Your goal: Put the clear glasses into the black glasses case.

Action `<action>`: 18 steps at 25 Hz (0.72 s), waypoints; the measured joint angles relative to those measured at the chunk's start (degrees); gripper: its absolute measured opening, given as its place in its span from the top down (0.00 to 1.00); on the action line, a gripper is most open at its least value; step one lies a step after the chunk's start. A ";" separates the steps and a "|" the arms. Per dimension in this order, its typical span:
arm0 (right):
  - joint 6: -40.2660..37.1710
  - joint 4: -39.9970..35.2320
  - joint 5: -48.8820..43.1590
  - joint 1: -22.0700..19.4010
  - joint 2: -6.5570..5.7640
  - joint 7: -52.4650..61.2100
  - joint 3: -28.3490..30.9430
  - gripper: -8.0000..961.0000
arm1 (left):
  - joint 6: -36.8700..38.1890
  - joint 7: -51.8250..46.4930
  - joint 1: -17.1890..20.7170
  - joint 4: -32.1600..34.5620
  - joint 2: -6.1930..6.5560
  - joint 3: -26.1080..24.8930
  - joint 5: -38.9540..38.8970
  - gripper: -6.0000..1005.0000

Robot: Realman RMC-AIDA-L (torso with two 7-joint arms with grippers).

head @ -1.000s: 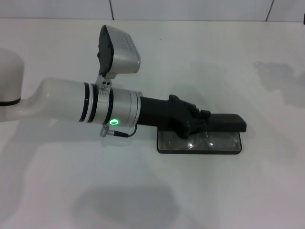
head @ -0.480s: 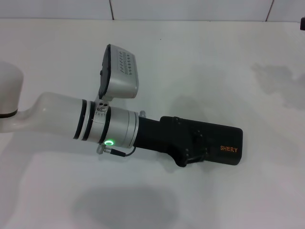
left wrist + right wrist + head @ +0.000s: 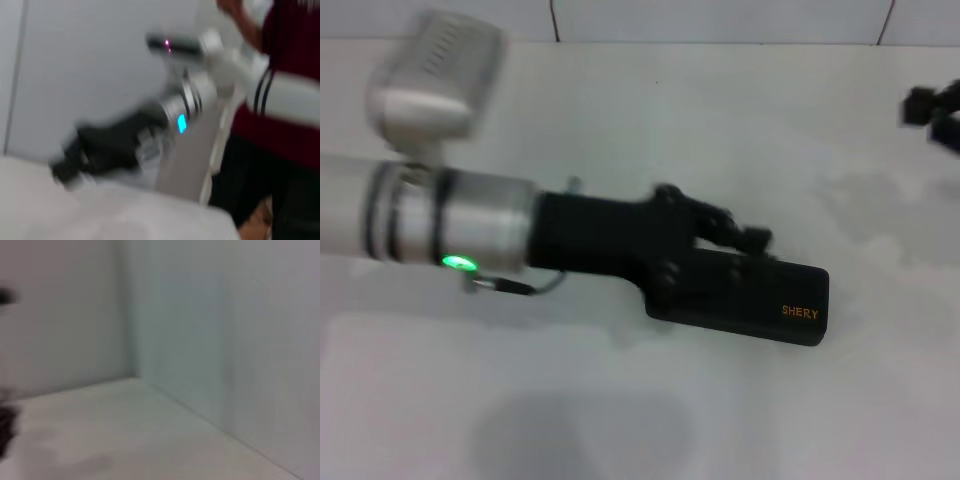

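- The left arm, a white and silver tube with a green light and a grey camera box above it, reaches in from the left over the white surface (image 3: 620, 400).
- The left claw (image 3: 745, 240), black and blurred, sits at the arm's far end, right over the back edge of the case; whether its fingers are spread or pinched I cannot tell.
- The black glasses case (image 3: 770, 300), a slim rectangular hard case with rounded corners, lies flat on the surface just under and in front of the left claw, lid down and closed, with small orange "SHERY" lettering (image 3: 799, 312) at the end away from the arm.
- The clear glasses are not visible anywhere; the case's closed lid hides its inside.
- The right claw (image 3: 930, 110) is a dark, blurred shape at the far right edge of the head view, well apart from the case and from the left claw; its fingers are too smeared to judge.
- In the left wrist view, the right arm (image 3: 195, 105) shows farther off with a blue light, its dark claw over the surface, and a person in dark red and black clothing (image 3: 285, 95) stands behind it.
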 joint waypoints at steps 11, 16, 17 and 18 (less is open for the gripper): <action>-8.33 13.98 19.19 2.06 0.12 -11.76 -12.70 0.69 | 15.77 7.79 4.61 -0.87 1.18 -19.29 -2.29 0.49; -9.13 14.46 19.95 4.61 0.13 -11.66 -16.93 0.37 | 16.15 8.53 4.93 -0.98 2.40 -19.49 -1.06 0.42; -9.67 14.74 19.99 5.21 0.13 -11.52 -17.00 0.35 | 16.11 8.89 4.93 -1.06 2.55 -19.51 -0.32 0.40; -10.48 15.15 20.05 5.90 0.09 -11.40 -17.02 0.33 | 16.07 9.34 4.89 -1.11 2.68 -19.52 0.68 0.39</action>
